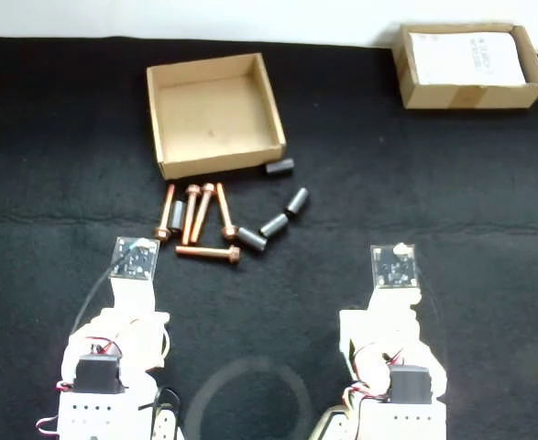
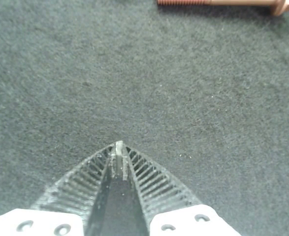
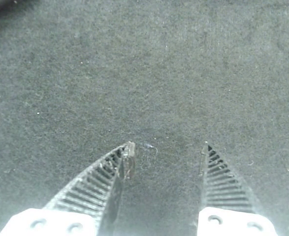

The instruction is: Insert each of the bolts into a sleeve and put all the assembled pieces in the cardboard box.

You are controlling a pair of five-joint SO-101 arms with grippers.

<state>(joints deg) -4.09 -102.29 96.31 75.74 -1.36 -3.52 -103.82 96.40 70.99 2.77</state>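
On black felt (image 1: 433, 183), coppery threaded bolts (image 1: 202, 214) lie beside dark cylindrical sleeves (image 1: 274, 225).

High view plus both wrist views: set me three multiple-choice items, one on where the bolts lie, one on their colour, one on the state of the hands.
1. Where do the bolts lie relative to the empty cardboard box? A inside it; B on the black mat in front of it, toward the arms; C behind it.
2. What colour are the bolts? A copper; B blue; C white.
3. How are the hands? A both open; B left hand shut, right hand open; C left open, right shut.
Key: 1 B, they lie loose on the mat beside the dark sleeves; 2 A, shafts and heads look copper; 3 B, the left one closes to a point, the right shows a gap.
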